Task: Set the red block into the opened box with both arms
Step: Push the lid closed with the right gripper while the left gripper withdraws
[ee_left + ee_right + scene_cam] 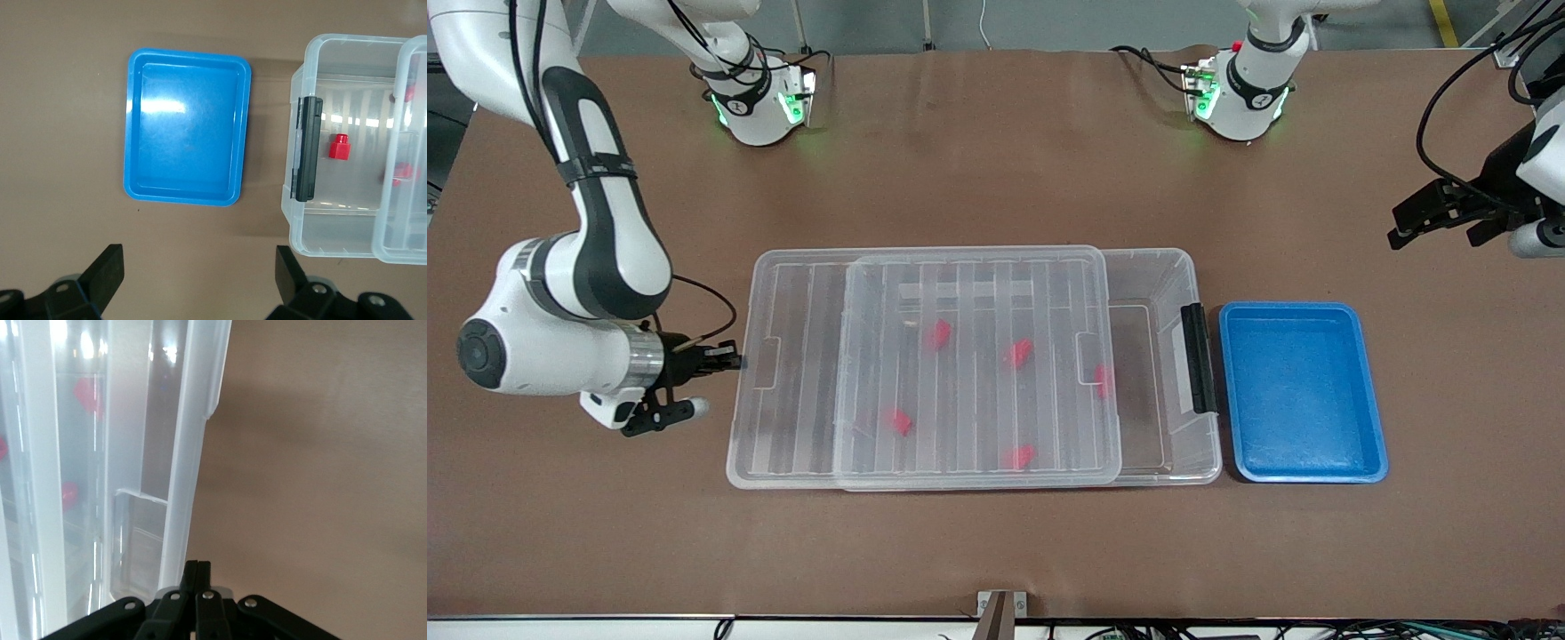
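Observation:
The clear box lies mid-table with its ribbed lid slid toward the right arm's end, so the end with the black latch is uncovered. Several red blocks lie inside, such as one under the lid. In the left wrist view one red block sits in the uncovered part near the latch. My right gripper is shut and empty, its tips at the lid's short edge. My left gripper hangs open and empty over the left arm's end of the table.
A blue shallow tray stands beside the box's latch end, toward the left arm's end, and holds nothing. Brown tabletop surrounds the box and tray. The arm bases stand farthest from the front camera.

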`<action>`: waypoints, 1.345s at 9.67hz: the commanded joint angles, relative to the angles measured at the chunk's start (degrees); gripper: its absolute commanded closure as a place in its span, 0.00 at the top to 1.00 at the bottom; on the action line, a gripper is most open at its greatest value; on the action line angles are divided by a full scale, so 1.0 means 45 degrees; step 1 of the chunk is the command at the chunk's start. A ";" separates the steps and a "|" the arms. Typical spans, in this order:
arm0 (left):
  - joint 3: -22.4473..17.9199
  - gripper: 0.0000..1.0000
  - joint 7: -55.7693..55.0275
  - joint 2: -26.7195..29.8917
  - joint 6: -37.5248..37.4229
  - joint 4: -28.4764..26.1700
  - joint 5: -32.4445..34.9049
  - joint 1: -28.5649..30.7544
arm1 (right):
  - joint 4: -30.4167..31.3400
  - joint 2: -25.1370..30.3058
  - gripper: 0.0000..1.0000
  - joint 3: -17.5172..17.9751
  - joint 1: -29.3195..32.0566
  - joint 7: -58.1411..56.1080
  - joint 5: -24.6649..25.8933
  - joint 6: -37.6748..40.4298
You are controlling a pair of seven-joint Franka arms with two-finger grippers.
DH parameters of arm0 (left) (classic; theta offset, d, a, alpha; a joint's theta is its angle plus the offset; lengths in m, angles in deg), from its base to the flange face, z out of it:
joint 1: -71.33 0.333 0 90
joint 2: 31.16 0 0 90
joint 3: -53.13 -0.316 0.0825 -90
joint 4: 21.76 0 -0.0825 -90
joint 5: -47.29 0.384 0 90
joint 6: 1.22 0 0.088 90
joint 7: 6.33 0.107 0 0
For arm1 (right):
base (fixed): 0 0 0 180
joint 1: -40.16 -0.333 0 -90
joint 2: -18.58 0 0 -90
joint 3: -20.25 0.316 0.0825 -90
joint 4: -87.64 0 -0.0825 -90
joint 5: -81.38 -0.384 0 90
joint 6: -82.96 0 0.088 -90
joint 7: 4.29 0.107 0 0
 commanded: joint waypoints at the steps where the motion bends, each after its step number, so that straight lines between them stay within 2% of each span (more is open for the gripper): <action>1: -0.0043 1.00 -0.0205 0.0027 0.0103 -0.0504 -0.0005 -0.0066 | -0.0025 -0.0187 0.00 0.0040 -0.0409 0.0454 -0.0331 -0.0309; 4: -0.0043 1.00 -0.0186 -0.0071 0.0103 -0.0308 0.0034 -0.0086 | -0.0103 -0.0343 0.00 0.0040 -0.1054 0.1255 -0.0311 -0.0797; 6: 0.0131 1.00 -0.0166 -0.0168 0.0103 -0.0191 0.1396 -0.0183 | -0.0103 -0.0537 0.00 0.0040 -0.1386 0.1472 -0.0311 -0.1109; 8: 0.0152 1.00 -0.0107 -0.0325 0.0083 0.0297 0.0858 -0.0106 | -0.0123 -0.0558 0.00 0.0040 -0.1601 0.1765 -0.0311 -0.1286; 9: 0.0055 1.00 -0.0068 -0.0325 0.0083 0.0298 -0.0054 -0.0067 | -0.0123 -0.0578 0.00 0.0040 -0.1602 0.1785 -0.0331 -0.1306; 13: 0.0035 1.00 0.0731 -0.0344 0.0025 0.0259 0.0013 -0.0066 | -0.0123 -0.0676 0.00 0.0040 -0.1622 0.1766 -0.0312 -0.1365</action>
